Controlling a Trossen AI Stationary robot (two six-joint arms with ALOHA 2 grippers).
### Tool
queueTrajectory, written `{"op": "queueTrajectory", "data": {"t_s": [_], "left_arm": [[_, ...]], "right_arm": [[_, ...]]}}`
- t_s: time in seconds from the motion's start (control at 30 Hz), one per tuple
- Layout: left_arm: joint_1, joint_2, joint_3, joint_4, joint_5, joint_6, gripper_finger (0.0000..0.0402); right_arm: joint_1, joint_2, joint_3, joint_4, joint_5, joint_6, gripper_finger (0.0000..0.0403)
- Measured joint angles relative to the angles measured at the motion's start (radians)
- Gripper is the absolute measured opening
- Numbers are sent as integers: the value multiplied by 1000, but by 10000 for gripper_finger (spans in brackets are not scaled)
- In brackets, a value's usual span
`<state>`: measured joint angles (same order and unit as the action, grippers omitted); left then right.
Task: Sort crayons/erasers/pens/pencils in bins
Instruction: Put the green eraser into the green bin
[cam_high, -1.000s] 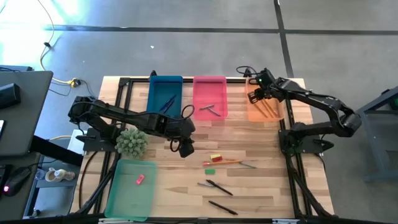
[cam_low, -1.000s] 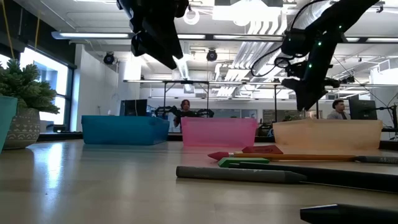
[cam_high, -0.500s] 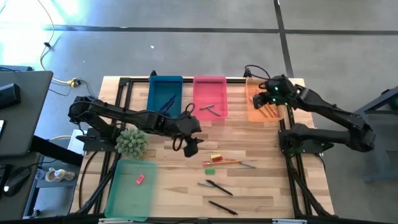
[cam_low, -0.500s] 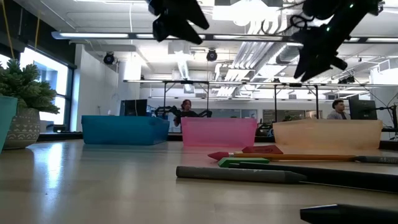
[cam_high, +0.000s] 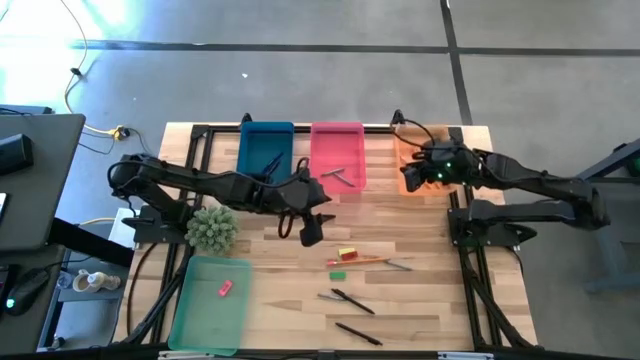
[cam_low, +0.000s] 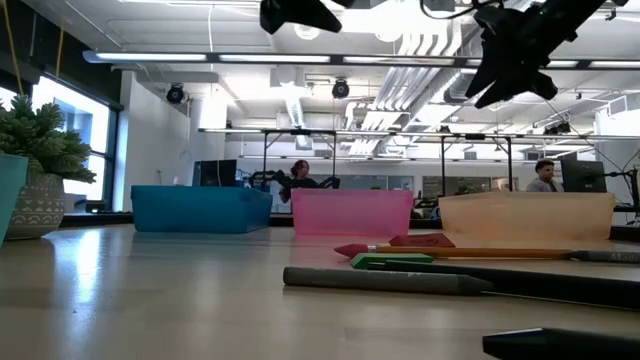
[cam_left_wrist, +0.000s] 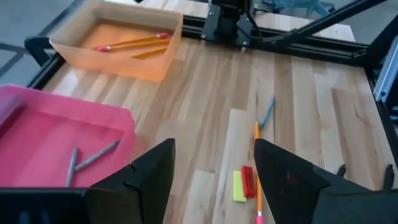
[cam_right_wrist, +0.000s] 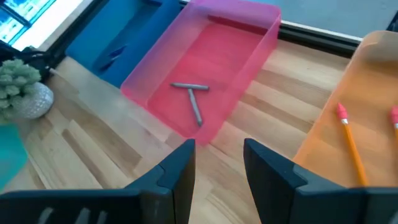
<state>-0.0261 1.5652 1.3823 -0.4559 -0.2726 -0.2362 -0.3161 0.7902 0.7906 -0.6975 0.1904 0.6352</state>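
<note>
Both arms are built of dark, near-black jointed links with thin black cables looping off them near the wrists. The right arm (cam_high: 520, 180) shows small green lights by its wrist; the left arm (cam_high: 200, 185) shows none. Each wrist ends in two flat, matte black fingers (cam_left_wrist: 152, 177) with angular, wedge-like edges.

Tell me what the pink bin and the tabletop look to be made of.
The pink bin: probably plastic, smooth and translucent, since its walls let light through. The tabletop: wood, apparently butcher-block planks with a matte finish, with visible grain and seams between strips.
</note>
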Motion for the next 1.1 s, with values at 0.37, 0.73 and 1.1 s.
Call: {"op": "queueTrajectory", "data": {"t_s": [0.37, 0.73, 1.1], "left_arm": [[-91, 126, 0, -16, 83, -123, 209], [-160, 230, 0, -5, 149, -234, 209], [-200, 381, 0, 85, 168, -246, 209]], "right_arm": [[77, 1, 0, -1, 76, 46, 129], [77, 1, 0, -2, 82, 39, 129], [77, 1, -2, -34, 98, 38, 129]]}}
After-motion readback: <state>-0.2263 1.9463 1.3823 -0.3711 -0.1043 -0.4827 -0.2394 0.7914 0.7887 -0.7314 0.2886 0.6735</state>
